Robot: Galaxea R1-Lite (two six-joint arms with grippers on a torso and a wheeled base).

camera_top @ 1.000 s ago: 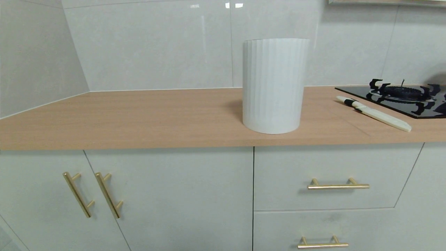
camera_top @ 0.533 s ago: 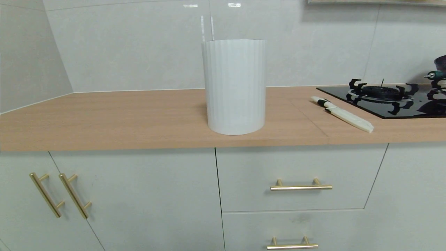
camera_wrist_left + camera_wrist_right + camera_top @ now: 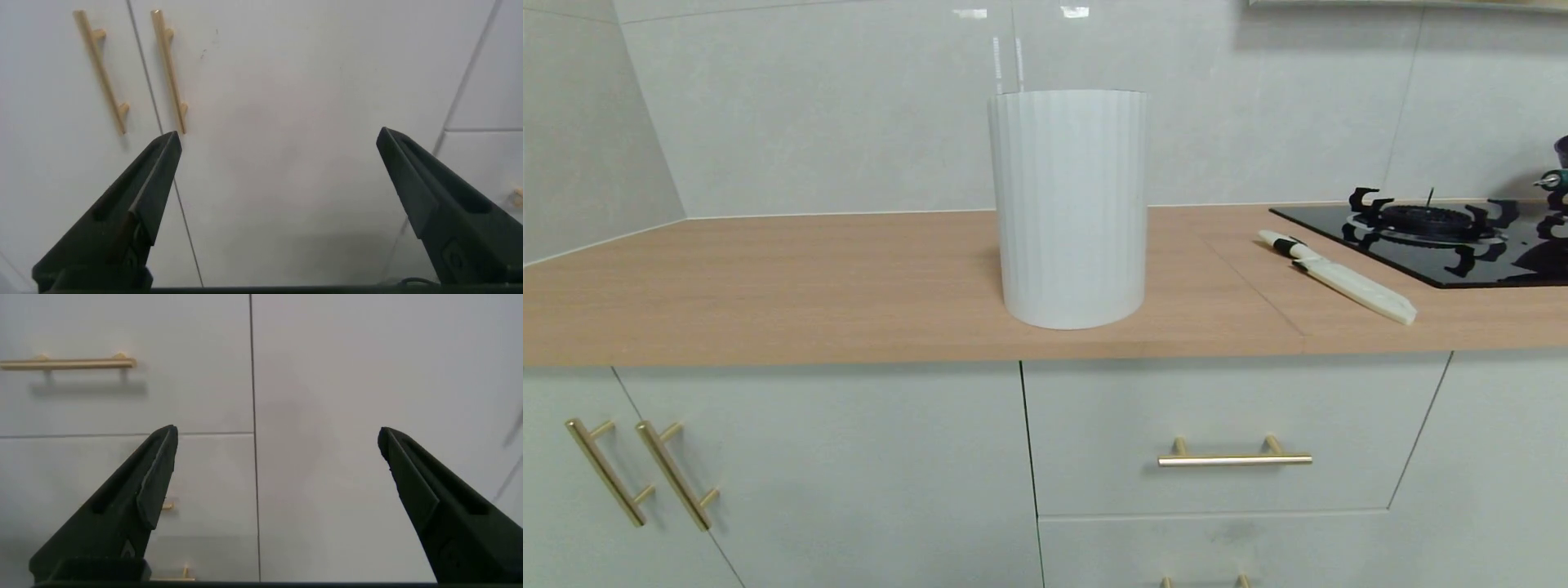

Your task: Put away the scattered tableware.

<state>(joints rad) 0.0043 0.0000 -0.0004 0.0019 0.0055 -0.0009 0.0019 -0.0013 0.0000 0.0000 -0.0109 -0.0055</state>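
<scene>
The knife lies flat on the counter, to the right of the tall white ribbed holder and well apart from it. It is just beside the near corner of the black hob. Its long axis runs on a slant. The black-banded handle end points back and toward the holder, and the pale blade runs forward and right until its tip is near the counter's front edge.

Neither pincer is at counter height. The left pincer has its jaws spread wide and holds nothing. It faces the cupboard doors with the paired brass handles, which sit under the left part of the counter. The right pincer is just as wide and empty, and it faces the drawer fronts and a brass drawer handle.

From either pincer the knife lies above and farther in, over to the right of the left one but about straight ahead of the right one, so the right arm looks the nearer one. It would have to rise clear of the counter's front edge before going in.

There is bare wood between knife and holder, which leaves room on that side. The hob's pan supports crowd the far side. A grip across the handle, set square to the slanted axis, seems the likely choice. The holder's open top is high, so the knife would need a good lift to go in.
</scene>
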